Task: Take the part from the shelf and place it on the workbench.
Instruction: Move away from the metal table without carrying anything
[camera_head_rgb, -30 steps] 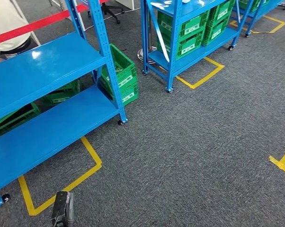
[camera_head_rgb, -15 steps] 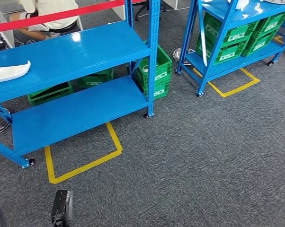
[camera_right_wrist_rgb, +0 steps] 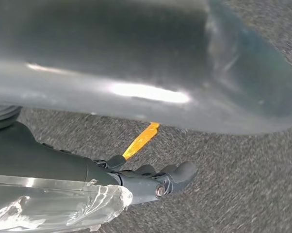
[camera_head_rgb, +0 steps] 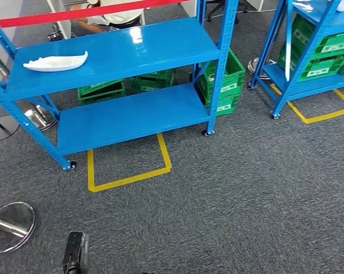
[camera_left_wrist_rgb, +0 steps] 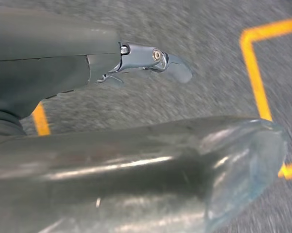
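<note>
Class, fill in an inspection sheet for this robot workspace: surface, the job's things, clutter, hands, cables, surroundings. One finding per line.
Surface: blue metal shelf unit on castors, standing on grey carpet; no workbench seen.
Job's things: long white curved plastic part lying on the upper shelf, towards its left end.
Clutter: green plastic crates behind and beside the unit.
Hands: left hand and right hand hang over the carpet, holding nothing; how far the fingers curl cannot be told.
Cables: nothing seen.
Surroundings: yellow floor tape rectangle, chrome stanchion base, red barrier belt, second blue rack with crates, a person behind the shelf.
</note>
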